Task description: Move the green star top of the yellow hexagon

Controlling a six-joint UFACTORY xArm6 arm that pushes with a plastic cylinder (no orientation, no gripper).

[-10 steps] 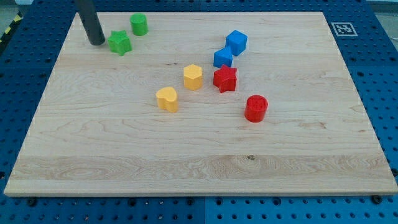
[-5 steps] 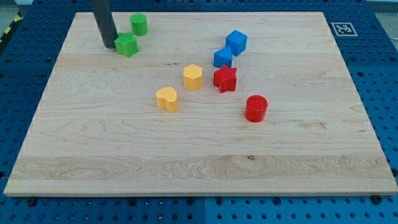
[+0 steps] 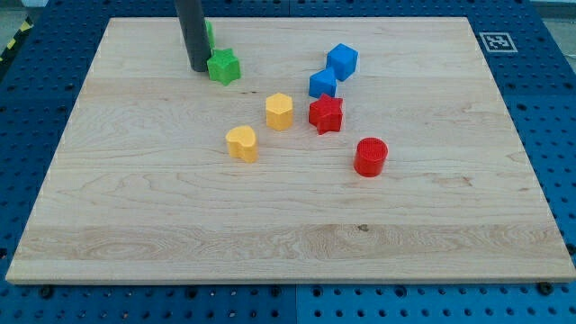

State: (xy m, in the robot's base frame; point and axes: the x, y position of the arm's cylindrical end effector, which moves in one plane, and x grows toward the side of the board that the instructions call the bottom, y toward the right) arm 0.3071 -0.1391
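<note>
The green star lies on the wooden board near the view's top, left of centre. My tip touches its left side. The yellow hexagon sits near the board's middle, to the lower right of the star. The dark rod hides most of a green cylinder behind it, at the view's top.
A yellow block lies to the lower left of the hexagon. A red star sits right of the hexagon. Two blue blocks lie above the red star. A red cylinder lies to the lower right.
My tip has moved to the view's right, pushing the green star right along the board's top part, past the green cylinder. The other blocks have not moved.
</note>
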